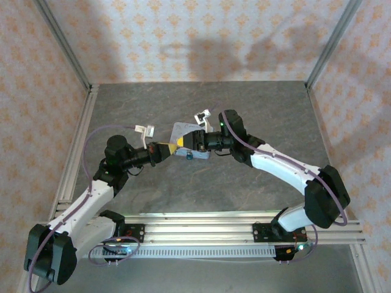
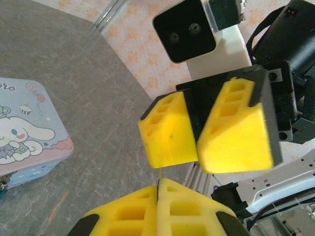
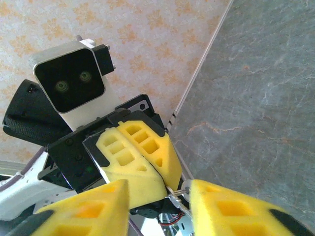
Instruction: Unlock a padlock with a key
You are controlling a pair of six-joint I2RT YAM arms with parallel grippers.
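Table [image 1: 244, 104]: grey, stone-patterned; both arms meet over its middle.
Tin [image 2: 29, 147]: light blue, cartoon dog on the lid, lying flat beside the grippers.
Left gripper [image 2: 158, 189]: yellow pads clenched flat together on the key.
Right gripper [image 3: 158, 189]: jaws parted, facing the left fingertips, with the key's end in the gap.
Padlock [image 1: 189, 156]: tiny and dark bluish, at the tin's near edge; too small to tell whether it hangs from the tin.
Key [image 3: 178, 195]: thin metal sliver protruding from the left pads, touching one right pad.
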